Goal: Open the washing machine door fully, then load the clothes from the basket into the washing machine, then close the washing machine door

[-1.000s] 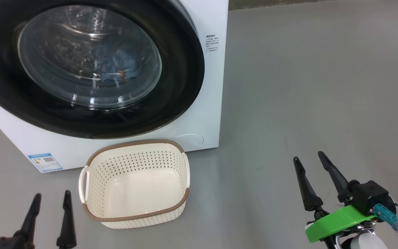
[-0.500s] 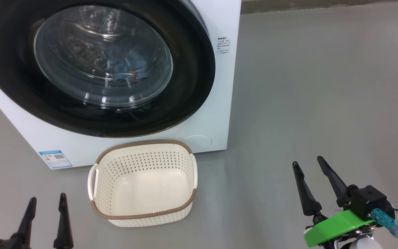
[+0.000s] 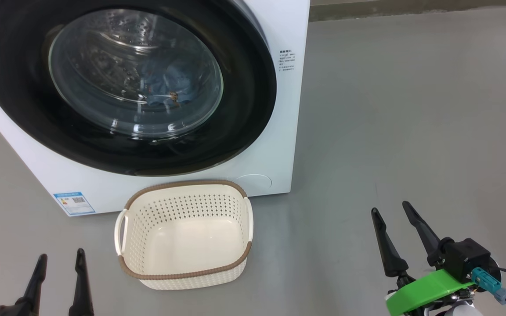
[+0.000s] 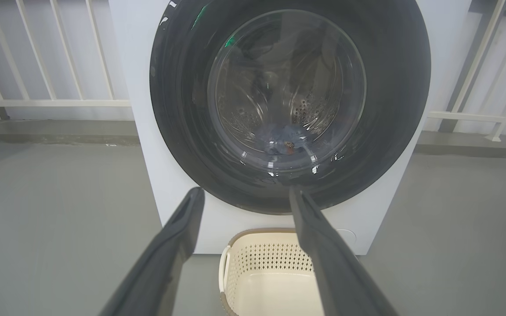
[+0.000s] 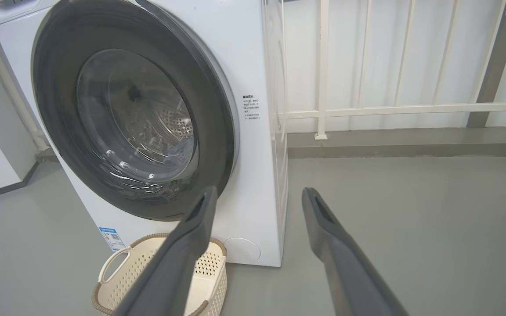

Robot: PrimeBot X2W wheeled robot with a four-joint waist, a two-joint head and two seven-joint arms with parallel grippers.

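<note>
The white washing machine (image 3: pixel 286 109) stands on the floor with its black-ringed glass door (image 3: pixel 253 87) shut flush against the front. Through the glass, light-blue clothes (image 3: pixel 167 85) lie in the steel drum; the left wrist view shows the same clothes (image 4: pixel 281 134) low in the drum. The cream basket (image 3: pixel 185 276) sits in front of the machine with nothing in it. My left gripper (image 3: pixel 59 257) is open at the lower left, short of the basket. My right gripper (image 3: pixel 389 207) is open at the lower right, over bare floor. In the wrist views the left gripper (image 4: pixel 244 193) and the right gripper (image 5: pixel 257 193) hold nothing.
A grey floor (image 3: pixel 411 109) spreads to the right of the machine. White railing (image 5: pixel 389 107) runs behind it, with a low kerb (image 5: pixel 411 142) at its foot. A blue label (image 3: pixel 74 202) marks the machine's lower left corner.
The whole head picture has shifted right and slightly down, so the camera moved. Both grippers stay open and empty, and the door, clothes and basket keep their places.
</note>
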